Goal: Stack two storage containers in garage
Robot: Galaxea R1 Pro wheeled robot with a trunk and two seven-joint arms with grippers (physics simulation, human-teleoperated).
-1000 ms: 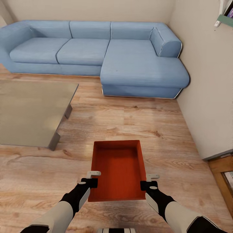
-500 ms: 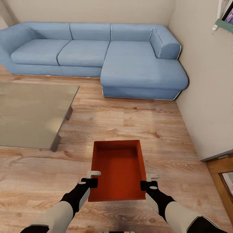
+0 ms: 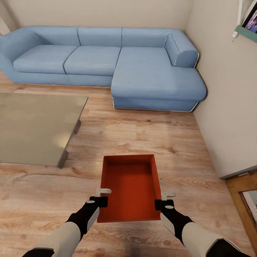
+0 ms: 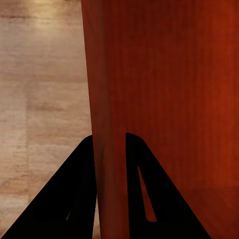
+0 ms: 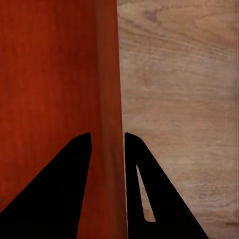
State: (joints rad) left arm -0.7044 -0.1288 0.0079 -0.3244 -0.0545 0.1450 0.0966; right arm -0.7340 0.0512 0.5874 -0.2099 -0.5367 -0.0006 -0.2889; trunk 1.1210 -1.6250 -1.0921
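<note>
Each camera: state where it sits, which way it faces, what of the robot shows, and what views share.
Head view: high, looking down at both arms, sofa, glass table.
Left wrist view: along left hand pinching a container wall.
Right wrist view: along right hand, likewise.
Shared: the orange container and wood floor.

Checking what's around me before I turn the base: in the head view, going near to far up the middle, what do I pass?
Storage container held between the left gripper and right gripper → bare wood-plank floor → blue corner sofa → back wall.
</note>
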